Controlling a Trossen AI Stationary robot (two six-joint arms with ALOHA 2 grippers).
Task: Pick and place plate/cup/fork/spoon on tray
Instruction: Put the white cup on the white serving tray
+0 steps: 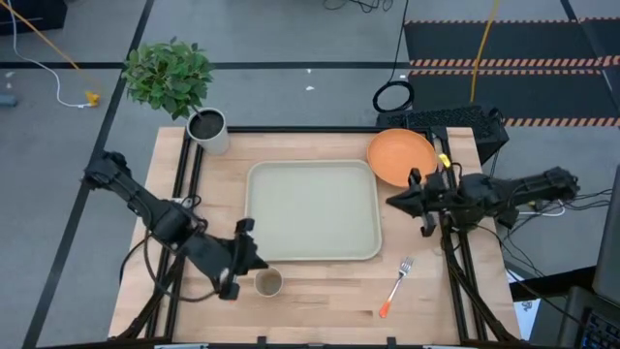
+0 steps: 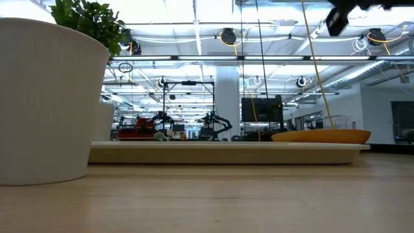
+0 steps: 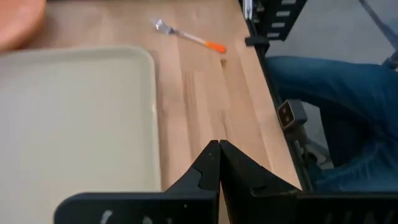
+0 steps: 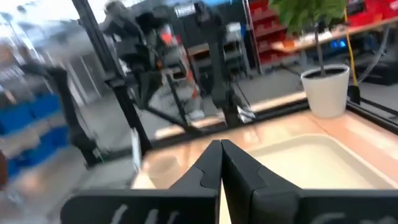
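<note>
From the high view I see the tray at centre, empty. The plate overlaps its upper-right corner, the cup stands below its lower-left edge, and the fork lies lower right; I find no spoon. My left gripper, fingers pressed together and empty, hangs too high to topple the cup. The right gripper, likewise closed, is too high to shove the plate.

The plate is cut off at the left wrist view's corner, the person's legs by its edge; the right wrist view's background is blurred
</note>
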